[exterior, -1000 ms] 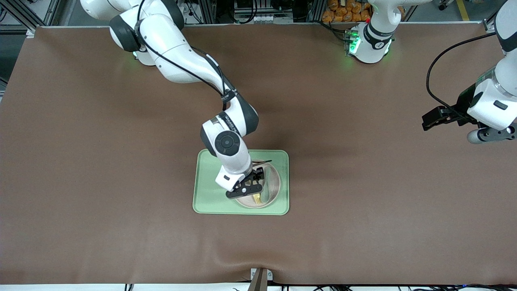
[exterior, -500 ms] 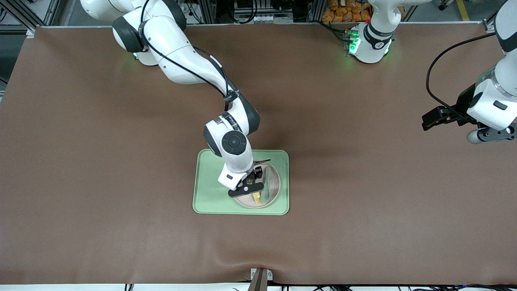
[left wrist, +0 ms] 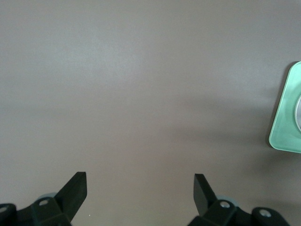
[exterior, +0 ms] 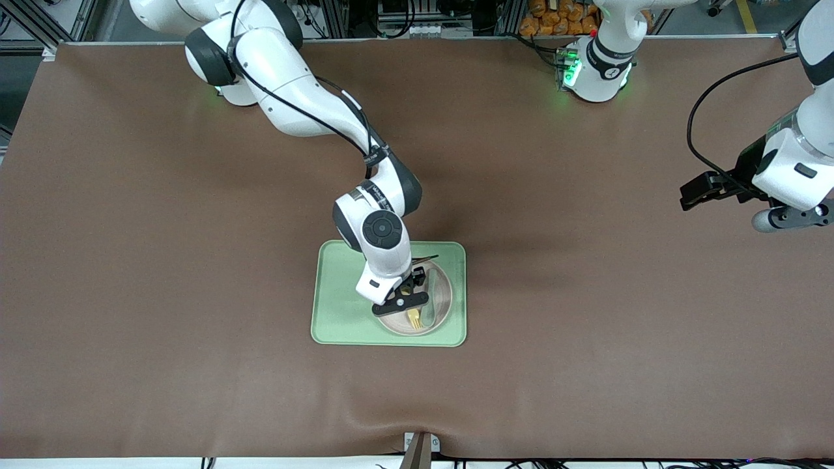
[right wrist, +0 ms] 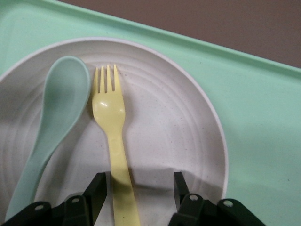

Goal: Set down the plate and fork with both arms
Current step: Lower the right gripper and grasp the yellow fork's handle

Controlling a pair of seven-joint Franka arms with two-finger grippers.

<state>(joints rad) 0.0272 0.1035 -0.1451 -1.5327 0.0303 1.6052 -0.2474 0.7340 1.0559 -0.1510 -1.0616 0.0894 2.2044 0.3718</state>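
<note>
The speckled off-white plate (exterior: pixel 444 296) lies on the pale green tray (exterior: pixel 335 306). The pale yellow fork (exterior: pixel 414 318) lies in the plate beside a teal-green spoon (right wrist: pixel 56 117). My right gripper (exterior: pixel 407 294) hangs low over the plate, open. In the right wrist view the fork (right wrist: pixel 110 117) lies flat on the plate (right wrist: pixel 164 127), its handle running between the right gripper's (right wrist: pixel 138 181) spread fingers, close to one finger and not pinched. My left gripper (exterior: pixel 692 194) waits open and empty over bare table at the left arm's end, as its wrist view (left wrist: pixel 141 181) shows.
The tray sits mid-table, nearer the front camera, and a corner of it shows in the left wrist view (left wrist: pixel 287 117). Brown mat covers the rest of the table. A small bracket (exterior: pixel 420 446) sits at the front edge.
My right arm has shifted slightly toward the left arm's end, its gripper staying over the plate. The fork, spoon, plate and left arm have not moved.
</note>
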